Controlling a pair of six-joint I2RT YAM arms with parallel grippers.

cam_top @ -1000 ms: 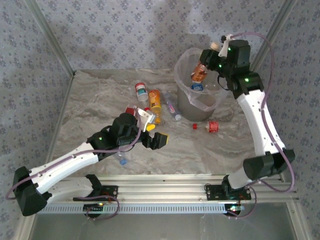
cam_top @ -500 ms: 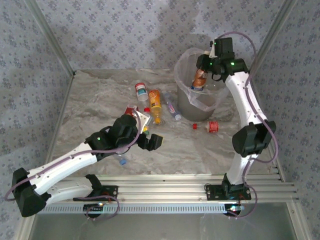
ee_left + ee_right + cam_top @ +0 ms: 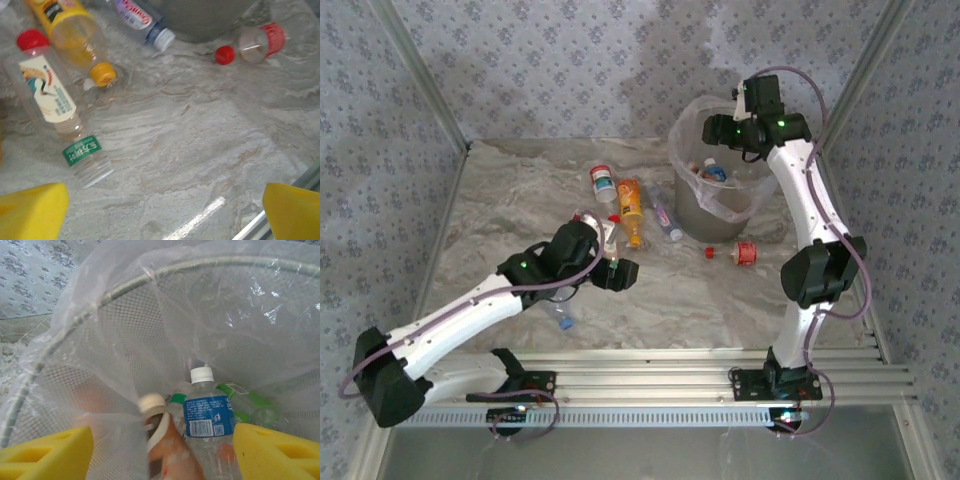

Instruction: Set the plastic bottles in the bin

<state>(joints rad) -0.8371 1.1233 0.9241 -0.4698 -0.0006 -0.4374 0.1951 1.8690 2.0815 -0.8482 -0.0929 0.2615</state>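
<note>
Well above the marbled tabletop (image 3: 200,145), the left gripper (image 3: 162,212): yellow pads (image 3: 30,212) spread wide, nothing between them but bare stone. Just ahead and to its left, a clear red-capped bottle (image 3: 50,95) with a pale label, lying flat, and just beside that an orange bottle (image 3: 70,30) with a yellow cap. Further ahead, a purple-labelled bottle (image 3: 137,12) lying near the foot of the bin (image 3: 705,215); ahead and to the right, a small red-labelled bottle (image 3: 257,42), red cap on, well apart from the others. Open stone between these and to the gripper's right, up to the tabletop's edge. Farther off, above the bin's mouth, the right gripper (image 3: 160,455): jaws parted, clamped on nothing. Directly below it, a brown bottle (image 3: 170,447) with a cream cap, beside a clear blue-labelled bottle (image 3: 205,415) with a white cap and a green-labelled bottle (image 3: 250,410), all down inside the bin. Grey mesh wall, clear bag (image 3: 225,315) draped over the rim, rim curving round ahead and to the left of that gripper. Behind the bin, close by, the patterned wall (image 3: 570,60).
</note>
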